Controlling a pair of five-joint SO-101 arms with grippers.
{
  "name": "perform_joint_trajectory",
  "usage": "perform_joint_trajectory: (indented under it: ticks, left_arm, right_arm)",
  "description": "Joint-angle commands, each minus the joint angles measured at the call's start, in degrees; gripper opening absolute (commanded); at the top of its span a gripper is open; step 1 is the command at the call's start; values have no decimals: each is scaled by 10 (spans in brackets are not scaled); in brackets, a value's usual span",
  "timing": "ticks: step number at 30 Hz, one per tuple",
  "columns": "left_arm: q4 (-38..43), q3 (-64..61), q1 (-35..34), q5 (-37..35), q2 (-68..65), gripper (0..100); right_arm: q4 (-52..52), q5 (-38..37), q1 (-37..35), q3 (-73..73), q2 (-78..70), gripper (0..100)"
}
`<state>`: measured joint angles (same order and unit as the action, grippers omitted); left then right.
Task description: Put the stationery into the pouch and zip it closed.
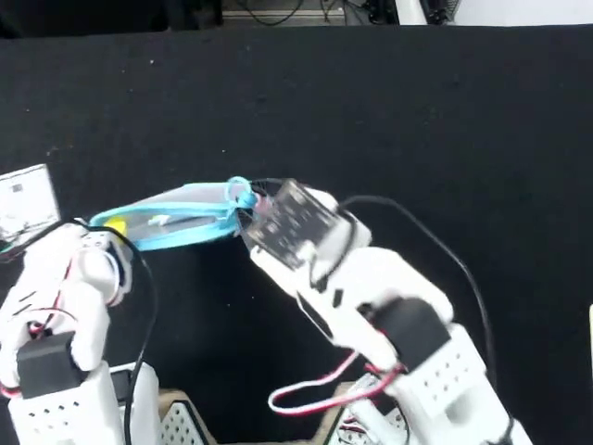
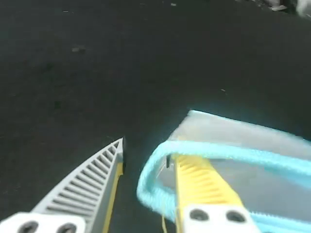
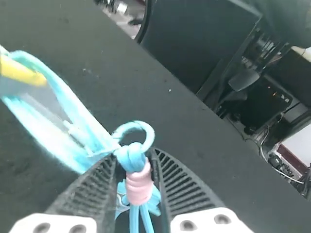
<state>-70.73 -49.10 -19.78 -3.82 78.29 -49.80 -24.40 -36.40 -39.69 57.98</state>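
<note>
One pouch [image 1: 176, 221], clear with a blue edge, hangs stretched between two arms above the black table [image 1: 389, 102]. It is long and narrow and reaches from the left arm [image 1: 65, 306] across to the right arm [image 1: 389, 315].

The right gripper [image 3: 133, 170] sits at the pouch's right end, clenched on the one blue zip cord [image 3: 130, 156]. Its two dark ribbed fingers [image 3: 92, 194] press in on either side of the cord. One pink bead [image 3: 138, 187] is threaded on the cord and sits between those fingers. The cord is knotted just above the bead and curls round once past the fingertips, where it joins the pouch's blue edge.

The left gripper [image 2: 148, 153] is at the pouch's other end with its jaws part open and a gap between them. Its yellow finger [image 2: 201, 187] lies against the pouch, and the blue edge curves round its tip. Its white ribbed finger [image 2: 82, 189] stands apart over bare table and touches nothing. I cannot tell whether the yellow finger is inside the pouch or under it.

A small pale thing shows through the clear side of the pouch, too faint to name.

One white square part sits on the left arm, close to the pouch's left end.
</note>
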Motion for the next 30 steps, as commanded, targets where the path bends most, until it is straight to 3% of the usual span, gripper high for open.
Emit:
perform_joint_trajectory:
  ticks: [1, 7, 14, 21, 24, 30]
  left_arm:
    - [11, 77, -63, -6, 6, 159]
    - [12, 104, -81, -7, 6, 159]
    - [102, 109, -77, -7, 6, 159]
    - [129, 116, -74, -7, 6, 159]
    - [139, 120, -27, -7, 6, 159]
    - [135, 95, 145, -2, 1, 159]
  right_arm:
    - [11, -15, -4, 65, -44, 10]
    - [11, -16, -1, 103, -91, 10]
    - [11, -17, -1, 118, -108, 10]
    - [10, -14, -2, 198, -129, 10]
    - [10, -13, -2, 223, -153, 10]
    - [11, -14, 0, 227, -175, 10]
